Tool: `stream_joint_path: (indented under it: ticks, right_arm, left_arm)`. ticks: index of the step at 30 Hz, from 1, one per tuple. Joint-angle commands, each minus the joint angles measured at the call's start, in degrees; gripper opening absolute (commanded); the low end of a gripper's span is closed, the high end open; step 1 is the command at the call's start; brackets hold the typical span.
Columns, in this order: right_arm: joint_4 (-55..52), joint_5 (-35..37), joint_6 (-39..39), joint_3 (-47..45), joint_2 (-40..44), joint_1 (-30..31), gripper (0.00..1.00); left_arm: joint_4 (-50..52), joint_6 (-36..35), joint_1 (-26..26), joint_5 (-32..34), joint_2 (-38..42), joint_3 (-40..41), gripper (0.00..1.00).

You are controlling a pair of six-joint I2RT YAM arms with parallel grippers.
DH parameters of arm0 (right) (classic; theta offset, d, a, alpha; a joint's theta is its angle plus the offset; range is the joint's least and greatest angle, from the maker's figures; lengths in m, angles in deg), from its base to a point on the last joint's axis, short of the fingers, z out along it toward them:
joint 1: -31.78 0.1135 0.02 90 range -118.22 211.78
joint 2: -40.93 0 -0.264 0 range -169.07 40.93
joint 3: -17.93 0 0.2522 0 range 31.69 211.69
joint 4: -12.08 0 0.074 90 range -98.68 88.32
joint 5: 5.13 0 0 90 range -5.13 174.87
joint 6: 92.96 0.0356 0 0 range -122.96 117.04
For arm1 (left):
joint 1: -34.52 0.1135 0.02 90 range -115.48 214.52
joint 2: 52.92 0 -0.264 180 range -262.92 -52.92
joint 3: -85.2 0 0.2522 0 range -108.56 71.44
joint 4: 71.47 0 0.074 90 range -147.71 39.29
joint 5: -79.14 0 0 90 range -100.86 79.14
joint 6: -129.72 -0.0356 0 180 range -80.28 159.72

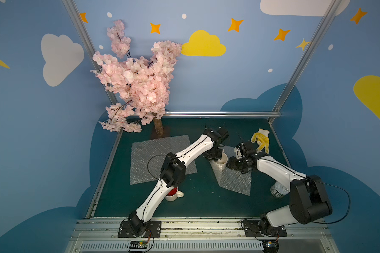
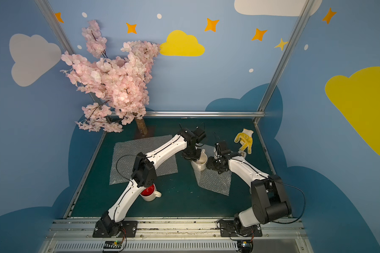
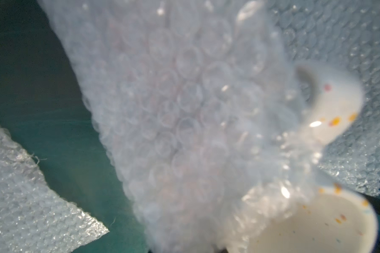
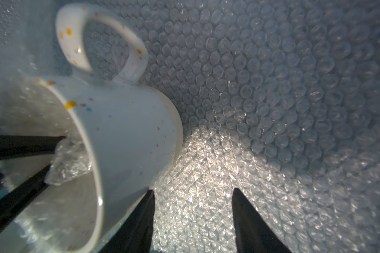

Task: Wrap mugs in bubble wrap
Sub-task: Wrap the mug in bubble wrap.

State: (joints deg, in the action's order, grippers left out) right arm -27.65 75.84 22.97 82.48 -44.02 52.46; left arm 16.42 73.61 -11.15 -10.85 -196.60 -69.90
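The cream mug (image 1: 221,163) stands right of centre on a bubble wrap sheet (image 1: 236,180), and one flap of that sheet runs up its near side and over the rim. My left gripper (image 1: 216,156) reaches down into the mug. In the right wrist view its fingers (image 4: 31,144) are shut on a crumpled wad of wrap inside the mug (image 4: 127,131). My right gripper (image 4: 193,191) is open just right of the mug, over the sheet, with one finger beside the mug wall. The red-inside mug (image 1: 173,195) stands near the front, partly under my left arm. A second sheet (image 1: 149,153) lies flat at the left.
A yellow-and-white glove (image 1: 260,139) lies at the back right. A small metallic can (image 1: 278,190) stands partly hidden behind my right arm. A pink blossom tree (image 1: 138,87) rises from the back left corner. Metal rails edge the green table.
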Motion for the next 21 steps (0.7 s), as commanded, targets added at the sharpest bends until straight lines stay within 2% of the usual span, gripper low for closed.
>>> stream_joint_path:
  ticks: [1, 5, 14, 16, 21]
  right_arm:
    - [2.5, -2.3, -1.5, 1.9, -0.7, 0.8, 0.56]
    - [1.3, -3.1, -2.6, 3.5, -1.0, 1.7, 0.61]
    - [-9.2, -3.9, -0.5, 4.4, 4.6, 2.4, 0.75]
    - [-10.4, -5.2, 0.5, 2.5, 6.9, 2.5, 0.78]
    - [-16.1, -4.1, 2.5, -1.4, 10.0, 4.2, 0.81]
  left_arm:
    - [1.4, -0.9, -0.5, -1.3, -0.8, -1.4, 0.15]
    - [3.3, -1.4, 0.2, -1.2, -0.9, -2.2, 0.03]
    - [13.3, -3.4, 2.2, 7.1, 1.2, -1.7, 0.02]
    - [12.6, -3.2, 2.7, 7.5, 2.8, 1.2, 0.02]
    - [3.4, -1.1, 4.8, 5.6, 10.7, 15.8, 0.02]
